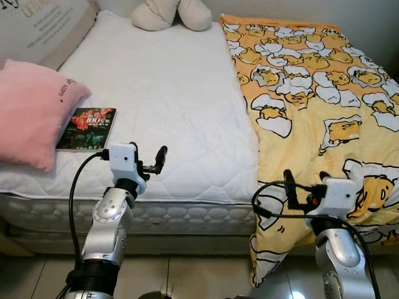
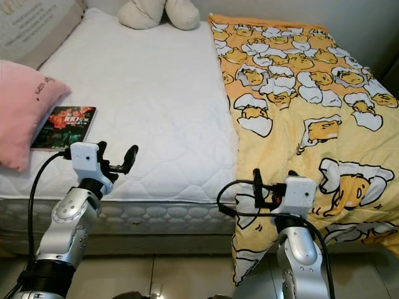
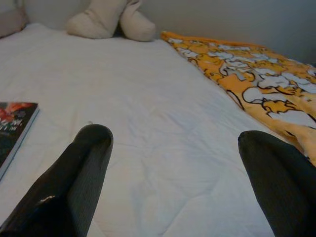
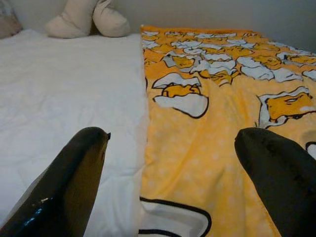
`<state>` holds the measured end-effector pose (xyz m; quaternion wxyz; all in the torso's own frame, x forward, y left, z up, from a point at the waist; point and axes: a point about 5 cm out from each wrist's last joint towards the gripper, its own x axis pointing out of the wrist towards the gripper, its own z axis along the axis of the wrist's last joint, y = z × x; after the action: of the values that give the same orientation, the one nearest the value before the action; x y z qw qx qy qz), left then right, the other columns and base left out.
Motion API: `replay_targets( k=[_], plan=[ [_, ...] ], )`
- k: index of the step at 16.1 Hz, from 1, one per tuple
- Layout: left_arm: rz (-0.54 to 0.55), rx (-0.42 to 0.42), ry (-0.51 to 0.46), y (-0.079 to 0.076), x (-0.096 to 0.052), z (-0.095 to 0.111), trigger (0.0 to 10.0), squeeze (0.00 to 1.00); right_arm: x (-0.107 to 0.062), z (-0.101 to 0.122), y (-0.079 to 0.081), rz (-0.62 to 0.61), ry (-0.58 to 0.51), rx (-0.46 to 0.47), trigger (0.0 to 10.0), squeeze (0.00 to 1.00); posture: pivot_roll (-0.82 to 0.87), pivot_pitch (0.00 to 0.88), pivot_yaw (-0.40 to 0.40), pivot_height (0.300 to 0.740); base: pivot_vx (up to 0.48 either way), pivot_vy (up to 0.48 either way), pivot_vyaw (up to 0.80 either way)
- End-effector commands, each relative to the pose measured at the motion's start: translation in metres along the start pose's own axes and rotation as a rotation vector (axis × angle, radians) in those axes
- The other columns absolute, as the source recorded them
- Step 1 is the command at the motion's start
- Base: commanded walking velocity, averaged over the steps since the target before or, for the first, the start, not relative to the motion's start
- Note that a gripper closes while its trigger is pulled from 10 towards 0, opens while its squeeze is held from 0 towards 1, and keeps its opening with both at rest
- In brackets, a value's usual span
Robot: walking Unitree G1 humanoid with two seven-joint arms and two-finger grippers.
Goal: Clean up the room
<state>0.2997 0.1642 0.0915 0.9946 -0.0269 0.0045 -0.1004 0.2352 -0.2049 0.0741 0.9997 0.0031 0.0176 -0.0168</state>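
Observation:
A white bed [image 1: 168, 93] fills the scene. A yellow blanket [image 1: 312, 93] printed with egg cartoons covers the bed's right half and hangs over the front edge. A dark book [image 1: 87, 128] with a red cover picture lies flat near the left front, touching a pink pillow [image 1: 31, 112]. My left gripper [image 1: 149, 162] is open above the front edge of the mattress, right of the book [image 3: 12, 128], with nothing between its fingers [image 3: 74, 182]. At the blanket's left border near the front edge, my right gripper [image 1: 305, 187] is open and holds nothing [image 4: 173, 182].
A beige plush toy [image 1: 171, 14] sits at the head of the bed against the wall. A grey lettered pillow [image 1: 43, 25] leans at the far left. The mattress side [image 1: 187, 218] and the tiled floor [image 1: 187, 274] lie below my arms.

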Motion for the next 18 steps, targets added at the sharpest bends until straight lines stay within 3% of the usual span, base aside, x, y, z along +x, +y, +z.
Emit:
replay_targets(
  k=[1, 3, 6, 18],
  plan=[
    [-0.039, 0.019, -0.018, -0.005, 0.003, 0.005, 10.0, 0.00, -0.001, -0.002, -0.003, -0.008, 0.012, -0.016, 10.0, 0.00, 0.01, 0.000, -0.037, 0.739, 0.000, 0.000, 0.00],
    [-0.031, -0.019, -0.007, -0.006, 0.004, 0.003, 10.0, 0.00, -0.001, -0.003, -0.006, -0.055, 0.015, -0.021, 10.0, 0.00, 0.01, 0.000, -0.034, 0.739, 0.000, 0.000, 0.00],
    [-0.045, -0.066, -0.006, -0.015, 0.007, 0.001, 10.0, 0.00, 0.001, -0.002, -0.009, -0.108, 0.006, -0.032, 10.0, 0.00, 0.00, 0.000, -0.024, 0.739, 0.000, -0.480, 0.00],
    [-0.026, -0.090, 0.027, -0.015, 0.017, -0.002, 10.0, 0.00, -0.006, -0.003, -0.005, -0.110, 0.005, -0.049, 10.0, 0.00, -0.02, 0.008, -0.012, 0.739, 0.000, -0.480, 0.00]
  ],
)
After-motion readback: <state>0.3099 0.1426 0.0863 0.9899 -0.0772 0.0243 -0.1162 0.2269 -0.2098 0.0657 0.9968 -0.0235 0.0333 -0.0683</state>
